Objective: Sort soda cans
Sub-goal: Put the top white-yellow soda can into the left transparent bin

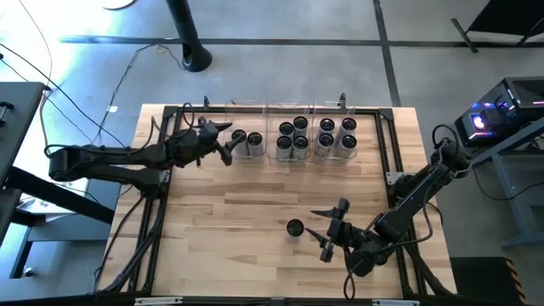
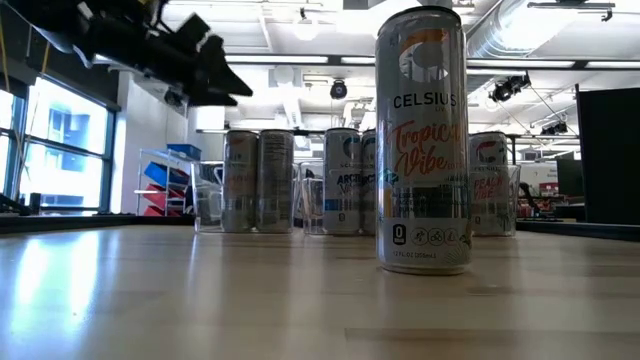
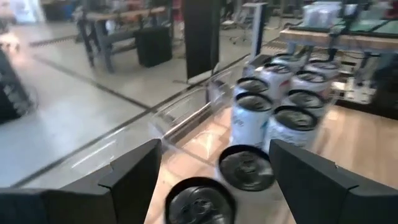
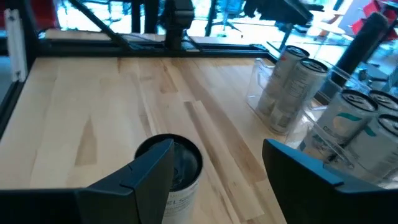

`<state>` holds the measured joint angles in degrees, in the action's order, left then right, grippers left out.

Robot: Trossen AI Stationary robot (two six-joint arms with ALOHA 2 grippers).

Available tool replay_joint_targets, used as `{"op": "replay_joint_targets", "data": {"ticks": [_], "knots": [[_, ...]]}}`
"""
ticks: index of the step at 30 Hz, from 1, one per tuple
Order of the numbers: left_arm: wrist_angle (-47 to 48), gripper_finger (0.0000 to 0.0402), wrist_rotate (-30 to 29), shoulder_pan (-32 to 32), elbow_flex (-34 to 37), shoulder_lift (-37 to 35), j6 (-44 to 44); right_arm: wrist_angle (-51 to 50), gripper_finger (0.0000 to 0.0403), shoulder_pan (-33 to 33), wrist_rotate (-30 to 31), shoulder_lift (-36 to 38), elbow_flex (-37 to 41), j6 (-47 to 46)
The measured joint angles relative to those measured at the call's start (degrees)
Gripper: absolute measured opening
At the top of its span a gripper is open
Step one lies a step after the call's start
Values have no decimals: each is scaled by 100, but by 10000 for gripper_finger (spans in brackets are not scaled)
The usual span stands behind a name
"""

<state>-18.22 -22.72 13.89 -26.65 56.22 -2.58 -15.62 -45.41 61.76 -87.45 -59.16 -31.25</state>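
The right gripper (image 1: 324, 228) has its fingers spread wide and grips nothing; a lone soda can (image 1: 295, 228) stands upright on the table (image 1: 229, 221) just beside its fingertips. Farther back, the left gripper (image 1: 228, 140) is wide open and empty just beside two cans (image 1: 246, 140) in the leftmost clear bin (image 1: 244, 109); two more bins beyond hold four cans (image 1: 291, 136) and four others (image 1: 337, 133).
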Motion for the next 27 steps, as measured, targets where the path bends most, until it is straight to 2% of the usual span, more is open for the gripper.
{"op": "replay_joint_targets", "data": {"ticks": [5,10,15,19,23,27], "knots": [[440,283,113,-652,-288,-207,364,59,238,4,-560,108,0,519],[802,272,40,-1759,-797,184,781,109,238,2,-788,130,0,734],[793,264,-263,-2882,-1236,909,971,162,242,4,-962,186,0,616],[769,263,-265,-3621,-1555,1602,1030,160,264,49,-1383,257,-2,269],[670,263,-261,-4093,-1787,2326,811,71,300,189,-2064,155,-2,-65],[131,263,-20,-4228,-1926,2990,267,-223,319,376,-2337,-6,-2,-406]]}}
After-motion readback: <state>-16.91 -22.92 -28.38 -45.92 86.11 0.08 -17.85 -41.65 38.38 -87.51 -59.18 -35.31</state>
